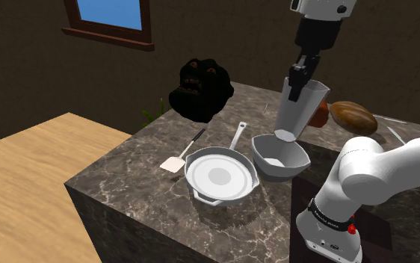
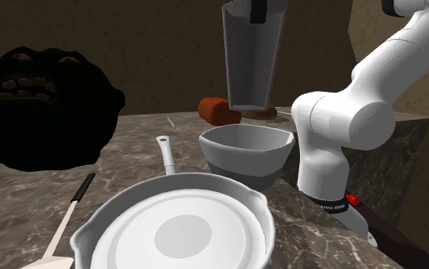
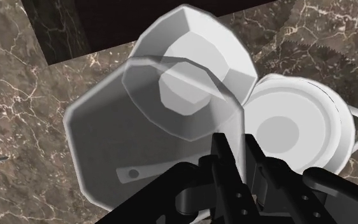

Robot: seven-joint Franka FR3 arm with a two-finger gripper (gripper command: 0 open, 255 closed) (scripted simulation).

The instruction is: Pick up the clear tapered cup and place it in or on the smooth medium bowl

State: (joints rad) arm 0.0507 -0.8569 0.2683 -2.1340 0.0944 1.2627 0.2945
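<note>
The clear tapered cup (image 1: 298, 113) hangs upright in the air, its narrow base just above the grey faceted bowl (image 1: 289, 166) on the marble counter. My black gripper (image 1: 300, 87) comes down from above and is shut on the cup's rim wall. In the second exterior view the cup (image 2: 251, 61) hovers a little above the bowl (image 2: 243, 164), not touching it. In the wrist view the fingers (image 3: 222, 153) pinch the cup's wall (image 3: 107, 146), and the bowl (image 3: 232, 54) lies below, partly seen through the cup's base.
A white frying pan (image 1: 220, 176) sits beside the bowl, with a spatula (image 1: 182, 157) beyond it. A black monster head (image 1: 199, 88) stands at the counter's back. A bread loaf (image 1: 353, 116) and a red object (image 2: 217, 109) lie behind the bowl. The counter edge drops to a wooden floor.
</note>
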